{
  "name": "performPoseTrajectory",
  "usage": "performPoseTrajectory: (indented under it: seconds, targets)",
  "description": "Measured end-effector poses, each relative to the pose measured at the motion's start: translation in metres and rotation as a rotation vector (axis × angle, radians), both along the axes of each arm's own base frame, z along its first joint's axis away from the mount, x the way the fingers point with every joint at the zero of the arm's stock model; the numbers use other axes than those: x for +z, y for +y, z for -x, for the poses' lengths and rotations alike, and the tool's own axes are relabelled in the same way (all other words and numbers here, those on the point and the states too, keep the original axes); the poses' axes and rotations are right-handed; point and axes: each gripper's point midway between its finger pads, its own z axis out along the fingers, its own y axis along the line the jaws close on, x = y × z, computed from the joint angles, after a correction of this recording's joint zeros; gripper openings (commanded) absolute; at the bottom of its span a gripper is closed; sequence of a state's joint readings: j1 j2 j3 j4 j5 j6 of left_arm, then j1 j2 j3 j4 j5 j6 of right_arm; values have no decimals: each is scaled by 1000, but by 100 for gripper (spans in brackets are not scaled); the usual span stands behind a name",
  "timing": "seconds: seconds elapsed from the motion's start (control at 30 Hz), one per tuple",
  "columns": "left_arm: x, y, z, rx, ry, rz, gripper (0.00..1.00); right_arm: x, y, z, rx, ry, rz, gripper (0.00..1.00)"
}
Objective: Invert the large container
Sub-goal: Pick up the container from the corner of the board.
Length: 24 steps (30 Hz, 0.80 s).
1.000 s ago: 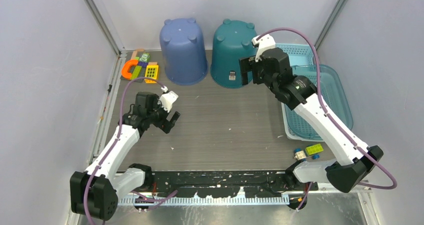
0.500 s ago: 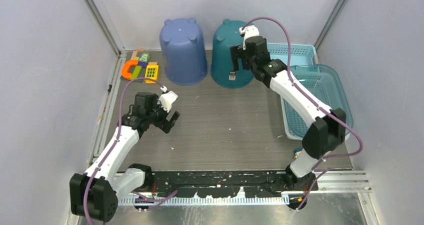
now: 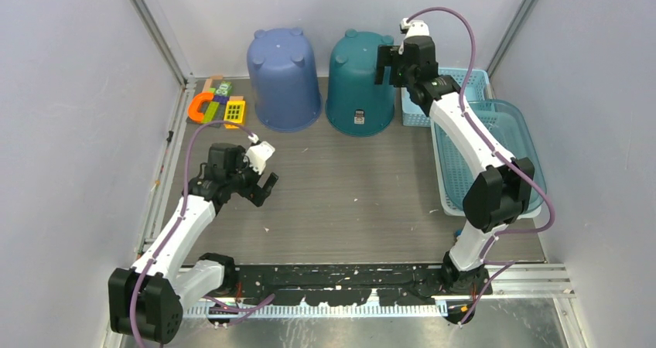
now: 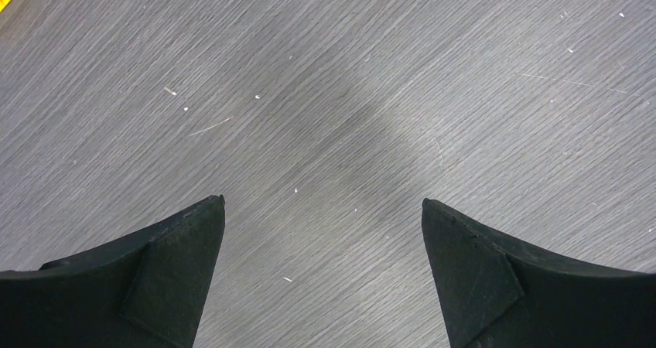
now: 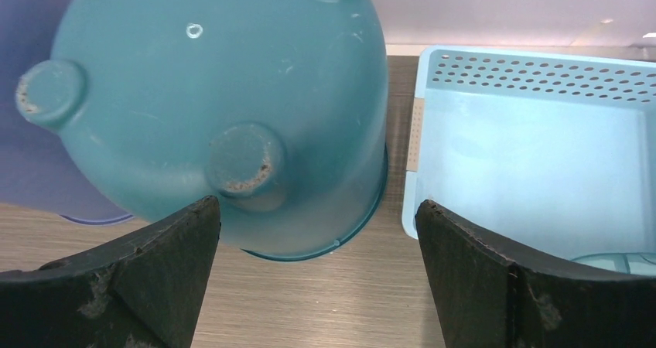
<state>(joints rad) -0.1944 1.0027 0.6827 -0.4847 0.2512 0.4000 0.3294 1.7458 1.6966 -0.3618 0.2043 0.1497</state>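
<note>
Right hand (image 3: 391,68), fingers apart and empty, hovers by the teal container's (image 3: 356,85) 2 o'clock edge; it stands mouth-down, feet up, at the table's (image 3: 348,193) 12 o'clock. Nothing gripped: the turn looks already done. Left hand (image 3: 263,184), apart, at 8 o'clock.

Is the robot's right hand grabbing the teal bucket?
No, the right gripper is open, its jaws spread wide, and the teal bucket stands upside down beyond them, not pinched.
</note>
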Motion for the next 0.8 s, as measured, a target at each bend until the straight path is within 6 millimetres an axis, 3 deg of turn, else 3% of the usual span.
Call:
performPoseTrajectory:
  seconds: [0.23, 0.8]
  targets:
    - [0, -1, 0, -2, -3, 3, 100, 11, 3, -10, -9, -31, 0, 99]
    - [1, -1, 0, -2, -3, 3, 100, 12, -5, -32, -26, -60, 64, 100]
